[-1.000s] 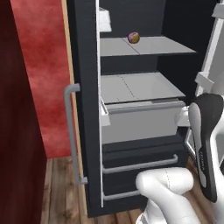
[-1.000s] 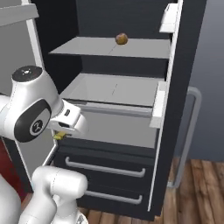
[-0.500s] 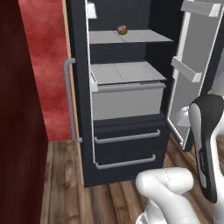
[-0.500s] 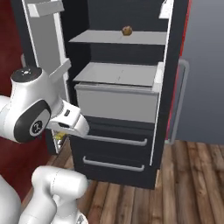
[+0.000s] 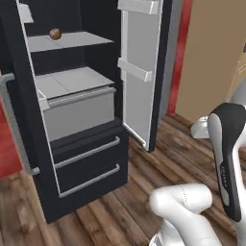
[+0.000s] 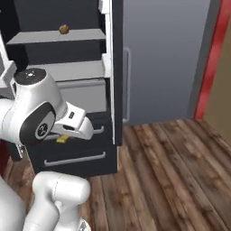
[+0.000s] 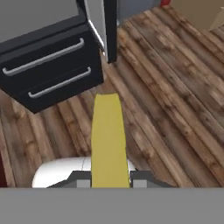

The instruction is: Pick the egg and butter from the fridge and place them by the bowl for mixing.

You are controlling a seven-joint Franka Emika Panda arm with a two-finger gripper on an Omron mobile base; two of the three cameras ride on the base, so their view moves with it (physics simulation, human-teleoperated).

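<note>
Clamped in my end effector (image 7: 109,177) is the thin yellow stick of butter (image 7: 108,140): in the hand view it runs straight up between the two dark fingertips (image 7: 81,178), which press on its sides, and its far end points toward the tall black fridge (image 5: 72,125). In the right base view I see the same yellow stick as a small piece (image 6: 62,139) poking out beneath the white wrist, with the end effector (image 6: 67,136) low and in front of the fridge's drawers.

From that view my arm is folded close to the base: a big white joint with a dark round cap sits at the left, and the forearm slants down and to the right from it, ending at the hand. In the left base view I see a dark-fronted white link standing upright at the right edge, above a rounded white joint at the bottom.

Beyond the butter, two dark drawers with grey bar pulls (image 7: 43,57) lie ahead of the hand, over a brown wooden plank floor (image 7: 175,109). The fridge door (image 5: 139,72) stands open, its light grey shelves on the inner side. A small plain brown ball (image 5: 55,33) rests on the upper grey shelf (image 5: 72,41); below it is a grey drawer box. A long grey door handle (image 5: 14,125) runs down the fridge's left side. I cannot see the egg or the bowl.
</note>
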